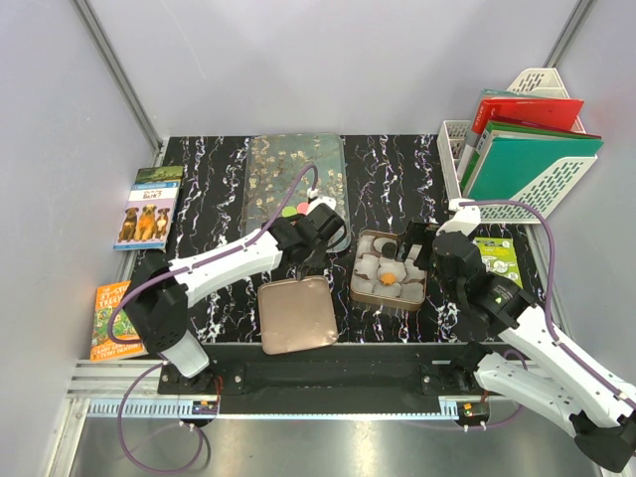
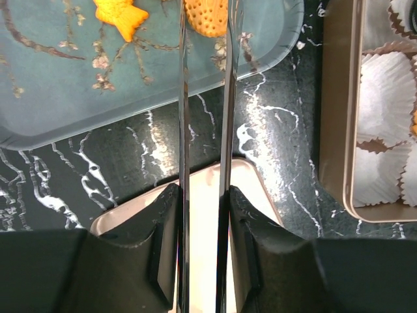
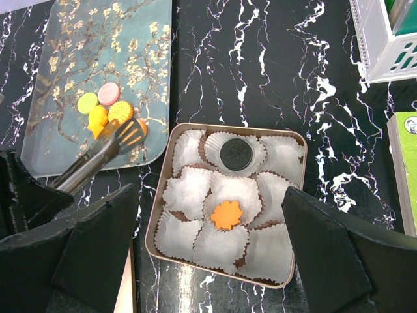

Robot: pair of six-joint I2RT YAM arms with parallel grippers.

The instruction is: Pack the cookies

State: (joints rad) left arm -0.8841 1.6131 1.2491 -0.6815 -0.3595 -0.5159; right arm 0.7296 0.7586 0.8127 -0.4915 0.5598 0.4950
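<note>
1. Low in the top view, just above the arm bases: lid (image 1: 296, 314), flat on the table (image 1: 219, 199), left of the tin (image 1: 355, 270) and a little apart from it.
2. Lower centre of the right wrist view: the tin, packed with white wrappers (image 3: 186, 195). Black cookie (image 3: 236, 154) in a wrapper at the upper middle, flower cookie (image 3: 226, 214), orange, in a wrapper at the centre.
3. Over the tin: right gripper (image 3: 210, 195), fingers spread wide, nothing between them.
4. Centre of the left wrist view: left gripper (image 2: 203, 195), pressed onto tongs (image 2: 184, 117). Two blades close together, running up the frame to the tray (image 2: 65, 85).
5. Upper left of the right wrist view: the tray, with the tong tips at its lower right corner. Beside the tips, in a tight cluster: green cookie (image 3: 86, 102), pink cookie (image 3: 108, 93), fish cookie (image 3: 98, 119) and round cookie (image 3: 120, 112), both orange. Round cookie between the blades at the top edge of the left wrist view; whether pinched, cannot tell.
6. Far edges of the top view: books (image 1: 147, 207) at the left, rack (image 1: 542, 184) of folders at the upper right.
</note>
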